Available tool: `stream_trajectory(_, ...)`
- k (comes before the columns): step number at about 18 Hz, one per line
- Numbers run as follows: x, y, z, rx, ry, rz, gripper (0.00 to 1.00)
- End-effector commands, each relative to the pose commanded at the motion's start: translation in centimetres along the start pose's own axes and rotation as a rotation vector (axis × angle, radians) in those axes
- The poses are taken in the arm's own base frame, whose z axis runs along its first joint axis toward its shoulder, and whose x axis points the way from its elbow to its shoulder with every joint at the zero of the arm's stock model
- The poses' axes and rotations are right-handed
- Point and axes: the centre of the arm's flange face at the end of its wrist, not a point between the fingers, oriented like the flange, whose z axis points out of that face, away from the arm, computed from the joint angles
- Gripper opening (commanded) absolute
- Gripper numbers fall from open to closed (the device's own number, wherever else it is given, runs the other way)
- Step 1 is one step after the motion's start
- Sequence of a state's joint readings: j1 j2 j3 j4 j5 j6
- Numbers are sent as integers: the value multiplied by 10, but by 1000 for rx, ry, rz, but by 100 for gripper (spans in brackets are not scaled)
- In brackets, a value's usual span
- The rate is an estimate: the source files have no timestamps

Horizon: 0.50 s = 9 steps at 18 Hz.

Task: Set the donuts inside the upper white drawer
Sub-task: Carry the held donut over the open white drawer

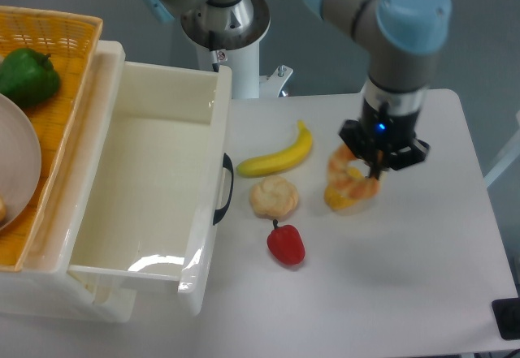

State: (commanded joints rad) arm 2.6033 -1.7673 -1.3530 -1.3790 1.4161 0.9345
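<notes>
I see the tabletop (390,293) carrying the upper white drawer (138,179) at its left edge, pulled open, its black handle facing the middle. An orange wicker basket (61,74) sits on the drawer unit's far left with a green pepper (28,75) inside. My tool (370,166) is clamped on the donuts (348,186), tilted up on edge near the tabletop's middle-right, the ring's long axis running from far to near. A banana (278,157), a round bun (274,197) and a red pepper (286,243) lie between donuts and drawer.
</notes>
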Motion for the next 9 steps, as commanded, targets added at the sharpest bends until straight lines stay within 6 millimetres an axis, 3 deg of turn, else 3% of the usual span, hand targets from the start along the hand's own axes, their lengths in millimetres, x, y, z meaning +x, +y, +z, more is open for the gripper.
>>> stream_trajectory(3, 32, -16, -23, 60, 9, -47, 11)
stream_trajectory(9, 112, -59, -38, 112, 60, -88, 15)
